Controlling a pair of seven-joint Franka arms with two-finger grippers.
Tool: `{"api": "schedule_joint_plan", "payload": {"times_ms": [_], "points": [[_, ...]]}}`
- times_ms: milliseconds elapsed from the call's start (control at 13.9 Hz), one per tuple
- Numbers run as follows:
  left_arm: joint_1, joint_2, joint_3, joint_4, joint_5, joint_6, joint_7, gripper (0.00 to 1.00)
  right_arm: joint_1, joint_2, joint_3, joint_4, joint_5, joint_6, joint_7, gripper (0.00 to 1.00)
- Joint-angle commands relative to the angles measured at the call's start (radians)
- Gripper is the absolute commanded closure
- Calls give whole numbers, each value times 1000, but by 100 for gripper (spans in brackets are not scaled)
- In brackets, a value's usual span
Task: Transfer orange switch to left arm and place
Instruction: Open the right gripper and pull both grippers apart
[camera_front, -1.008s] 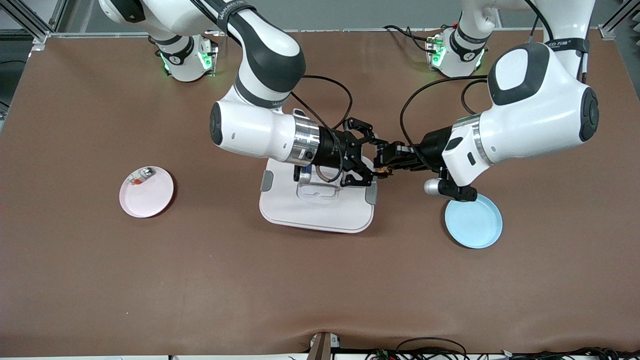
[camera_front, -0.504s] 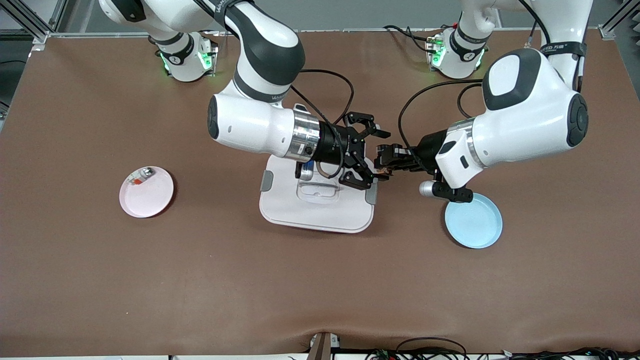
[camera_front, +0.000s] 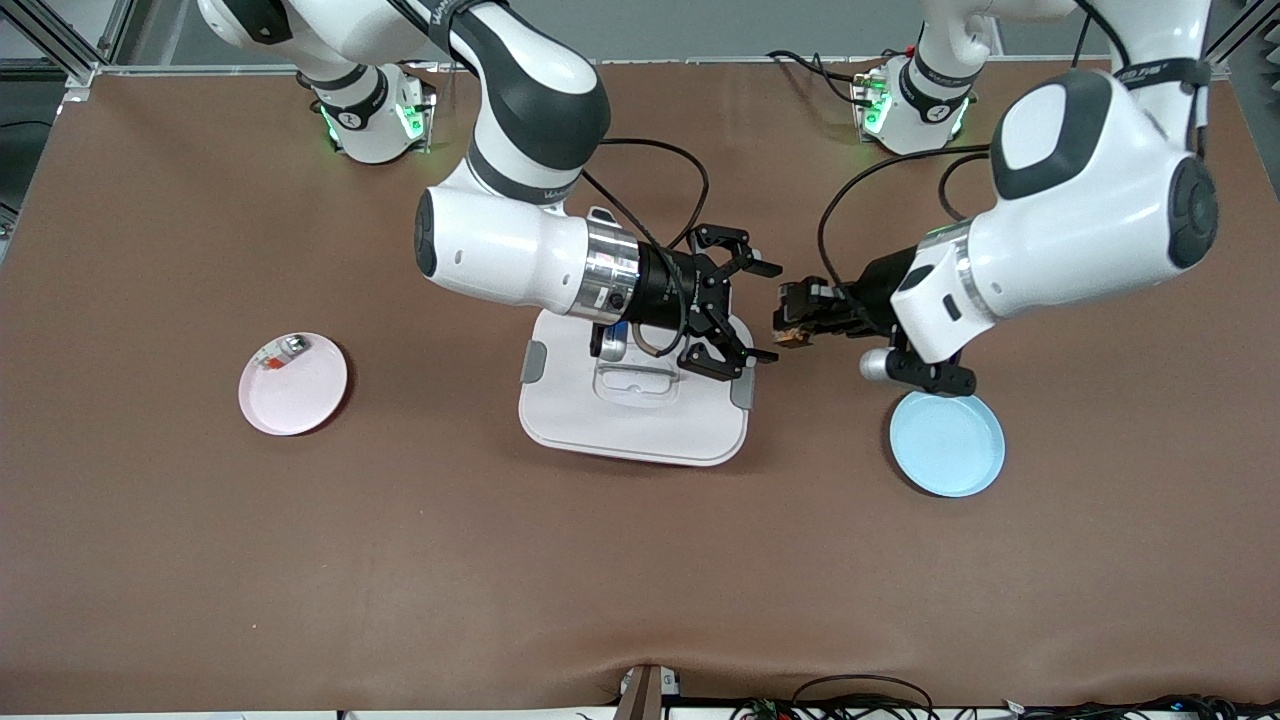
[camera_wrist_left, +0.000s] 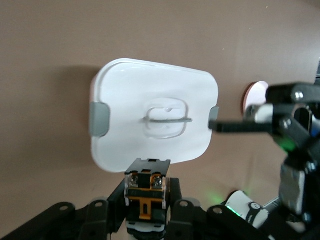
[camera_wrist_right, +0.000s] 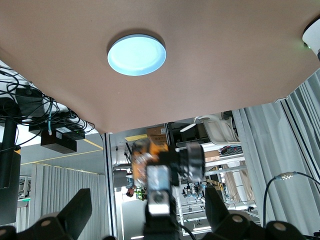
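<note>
The orange switch (camera_front: 788, 334) is a small black part with an orange band, gripped in my left gripper (camera_front: 792, 322), which is shut on it in the air beside the box's edge toward the left arm's end. In the left wrist view the switch (camera_wrist_left: 146, 192) sits between the left gripper's (camera_wrist_left: 146, 201) fingers. My right gripper (camera_front: 764, 312) is open and empty over that same box edge, facing the switch across a small gap. The right wrist view shows the right gripper (camera_wrist_right: 147, 205) spread wide, with the switch (camera_wrist_right: 146, 161) ahead of it. The white latched box (camera_front: 640, 425) lies below.
A blue plate (camera_front: 947, 445) lies on the table under the left arm's wrist and shows in the right wrist view (camera_wrist_right: 136, 54). A pink plate (camera_front: 300, 395) with a small silver-and-red item (camera_front: 280, 352) lies toward the right arm's end. Black cables hang by both wrists.
My left gripper has drawn back from the right gripper toward the left arm's end, carrying the switch. The right gripper's fingers stand wider apart and it holds nothing.
</note>
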Motion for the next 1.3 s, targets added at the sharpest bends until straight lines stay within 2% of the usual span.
{"api": "schedule_joint_plan", "payload": {"times_ms": [0, 144, 360, 504, 792, 1008, 1224], "points": [[45, -55, 2, -3, 40, -96, 11, 100, 5, 2, -6, 12, 16, 4, 3, 0], [51, -86, 2, -3, 92, -141, 11, 100, -11, 1, -8, 11, -1, -17, -20, 0], [48, -121, -8, -2, 176, -196, 7, 100, -63, -7, -14, 11, -22, -138, -101, 0], [45, -155, -10, -2, 224, -226, -24, 100, -115, -8, -17, 11, -64, -261, -164, 0], [53, -176, 7, -2, 265, -301, -202, 100, -228, -16, -14, 12, -153, -541, -365, 0], [73, -176, 21, 15, 362, -350, -326, 100, -298, -48, -14, 17, -261, -733, -557, 0], [100, -175, 42, 17, 393, -365, -359, 100, -330, -71, -14, 17, -415, -871, -825, 0]]}}
